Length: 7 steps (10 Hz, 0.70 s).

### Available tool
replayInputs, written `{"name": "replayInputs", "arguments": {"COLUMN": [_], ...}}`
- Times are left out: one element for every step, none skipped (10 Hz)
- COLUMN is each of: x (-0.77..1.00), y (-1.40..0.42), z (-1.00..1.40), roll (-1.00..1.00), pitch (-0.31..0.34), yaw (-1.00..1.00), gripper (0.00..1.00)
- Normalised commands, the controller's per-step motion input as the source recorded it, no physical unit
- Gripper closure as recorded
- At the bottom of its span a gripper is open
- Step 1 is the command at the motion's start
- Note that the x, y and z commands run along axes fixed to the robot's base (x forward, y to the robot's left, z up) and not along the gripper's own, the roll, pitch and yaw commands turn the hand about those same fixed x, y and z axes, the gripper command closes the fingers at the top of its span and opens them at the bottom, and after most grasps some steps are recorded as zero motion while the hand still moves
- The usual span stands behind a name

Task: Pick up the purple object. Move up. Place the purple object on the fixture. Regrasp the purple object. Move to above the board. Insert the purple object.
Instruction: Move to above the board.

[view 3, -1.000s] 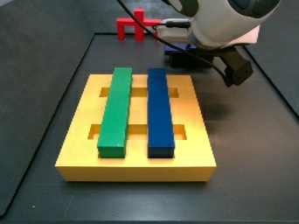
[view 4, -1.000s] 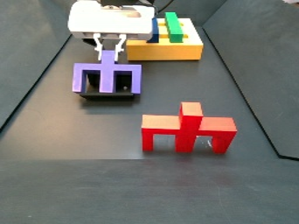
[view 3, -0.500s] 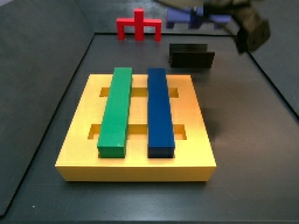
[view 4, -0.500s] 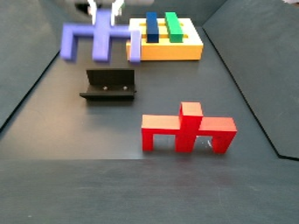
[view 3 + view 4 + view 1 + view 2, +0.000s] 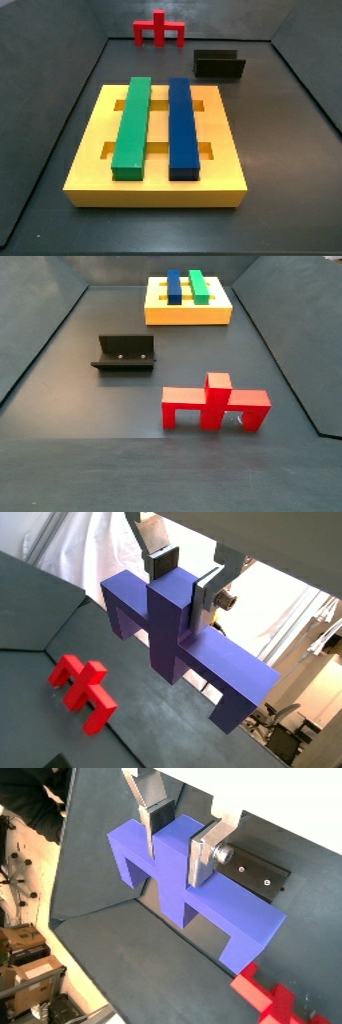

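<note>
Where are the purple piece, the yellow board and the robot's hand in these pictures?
purple object (image 5: 181,637): a wrist view, on its central post.
board (image 5: 154,186): a side view, on its front wall.
hand (image 5: 183,574): a wrist view, midway between the fingertips, shut on the purple post; out of both side views.

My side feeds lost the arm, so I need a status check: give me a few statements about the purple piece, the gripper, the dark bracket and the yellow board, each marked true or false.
1. The gripper is shut on the purple blocky piece by its central post, seen in both wrist views. True.
2. The dark L-shaped fixture holds the purple piece. False: it stands empty in both side views.
3. The gripper shows in both side views. False: neither shows it; only the wrist views do.
4. A green bar and a blue bar lie side by side on the yellow square board. True.
5. The red piece sits on the board. False: it stands on the dark floor.
</note>
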Motion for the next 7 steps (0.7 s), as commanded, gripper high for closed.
{"name": "replayInputs", "arguments": {"x": [-0.93,-0.94,-1.0,-1.03,-0.99,-1.01,-0.4], "y": [-1.4,-1.4,-1.4,-1.4,-1.4,-1.4,-0.49], "z": [0.29,0.3,0.32,0.29,0.29,0.29,0.11], "roll": [-1.0,-1.0,-1.0,-1.0,-1.0,-1.0,-1.0], "pitch": [0.128,0.121,0.107,0.108,0.105,0.101,0.092], "yaw": [0.0,0.0,0.01,0.02,0.03,0.03,0.04], "gripper": [1.0,1.0,1.0,1.0,1.0,1.0,1.0]}}
